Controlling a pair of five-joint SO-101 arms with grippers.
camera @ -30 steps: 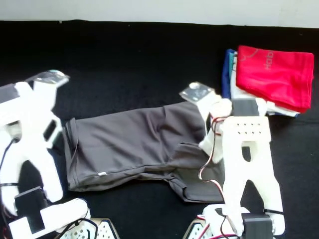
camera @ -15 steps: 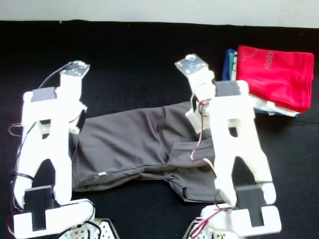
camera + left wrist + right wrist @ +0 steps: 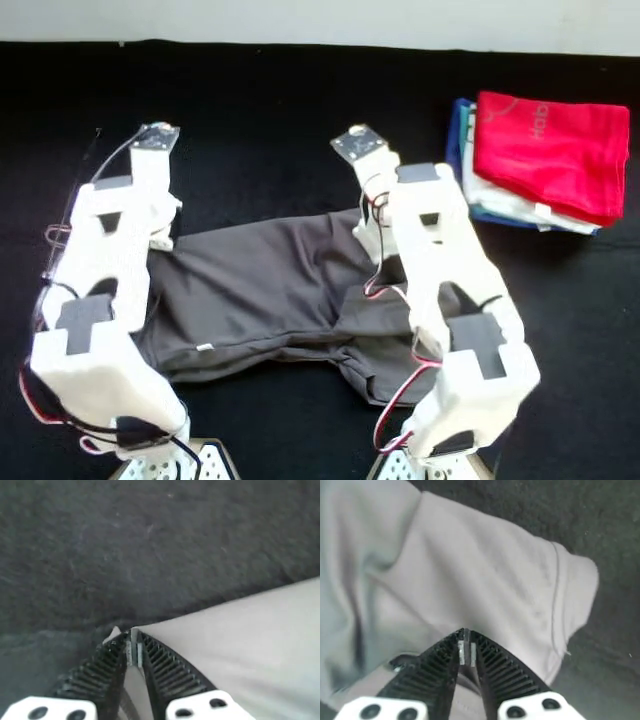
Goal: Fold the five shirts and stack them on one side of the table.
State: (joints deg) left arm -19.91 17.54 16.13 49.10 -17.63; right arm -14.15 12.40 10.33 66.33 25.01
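At the far edge of the grey shirt (image 3: 260, 290), left gripper (image 3: 132, 647) clamps cloth, and right gripper (image 3: 465, 650) clamps it further in; best lift both evenly, keeping the fold straight.

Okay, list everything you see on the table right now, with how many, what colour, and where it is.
grey shirt: one, grey, lying rumpled mid-table between the two arms
red shirt: one, red, folded, top of the stack at the table's far right
white shirt: one, white, folded, under the red shirt
blue shirt: one, blue, folded, lowest layer that shows, peeking out at the stack's edge
table: one, black cover, under everything
left arm: one, white, over the grey shirt's left end
right arm: one, white, over its right end
left claw: one, black, shut on a corner of the grey shirt
right claw: one, black, shut on the grey shirt's fabric
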